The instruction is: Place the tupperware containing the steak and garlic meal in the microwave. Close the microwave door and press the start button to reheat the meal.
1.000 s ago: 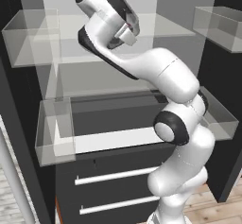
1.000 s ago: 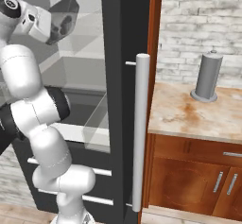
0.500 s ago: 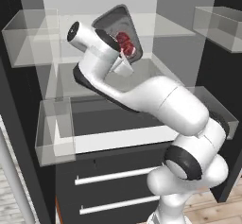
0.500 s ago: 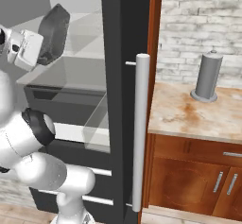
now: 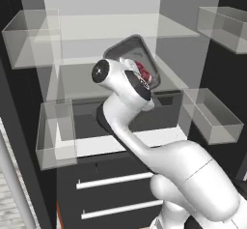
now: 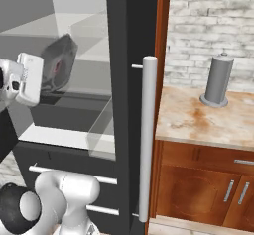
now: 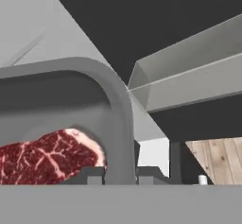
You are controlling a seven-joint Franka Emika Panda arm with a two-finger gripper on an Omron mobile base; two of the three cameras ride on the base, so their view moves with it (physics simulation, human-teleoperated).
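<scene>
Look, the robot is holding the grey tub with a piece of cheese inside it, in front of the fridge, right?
Not quite. The gripper holds the grey tub in front of the fridge, but inside it lies a red steak, not cheese. The hand view shows it.

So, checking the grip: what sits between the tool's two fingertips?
The tupperware's rim wall, seen in the hand view, with the steak inside.

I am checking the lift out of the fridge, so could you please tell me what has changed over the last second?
The arm swung down and toward its base, carrying the tupperware lower in front of the fridge shelves. The tub is steeply tilted, with the steak inside. The fingers stay clamped on its rim. The fridge bins, the drawers and the grey canister have not moved.
</scene>
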